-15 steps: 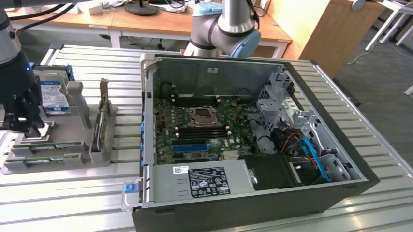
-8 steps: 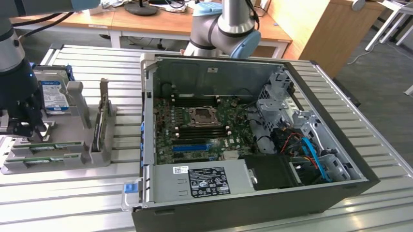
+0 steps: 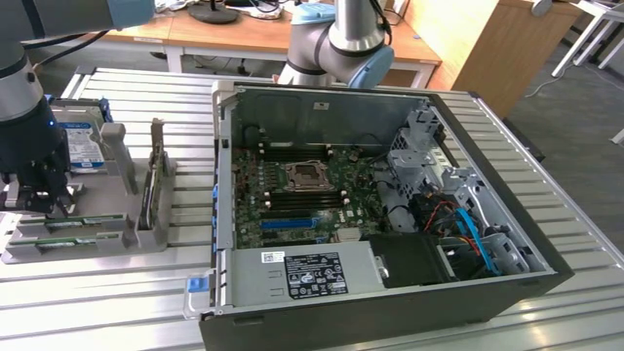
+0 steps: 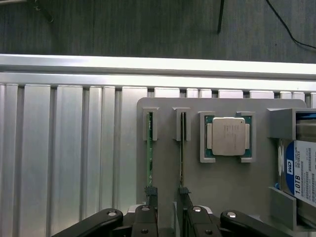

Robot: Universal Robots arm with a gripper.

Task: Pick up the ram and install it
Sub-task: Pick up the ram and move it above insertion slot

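1. Fingers (image 4: 150,192) of the gripper (image 4: 167,193) stand wide apart with nothing between them. One tip lines up with each of two green sticks below; whether they touch cannot be told.
2. Slatted metal table (image 3: 117,307) carries everything in the scene.
3. Open black computer case (image 3: 410,323) lies on its side, taking up the middle and the exterior view's right.
4. Green motherboard (image 3: 302,197) sits inside the case, well apart from the gripper.
5. Grey holder tray (image 4: 222,190) rests on the table at the exterior view's left, just beside the case. The gripper hangs over its near left end.
6. Hard drive (image 3: 78,139) with a blue and white label stands in the tray's far part.
7. Expansion card (image 3: 153,183) stands upright on the tray, between the gripper and the case.
8. Ram stick (image 4: 149,148) stands on its edge in a tray slot, under one fingertip.
9. Second ram stick (image 4: 181,148) stands parallel just beside it, under the other fingertip, with a clear gap between the pair.
10. Square silver processor chip (image 4: 228,136) lies flat in a tray pocket, between the sticks and the hard drive.
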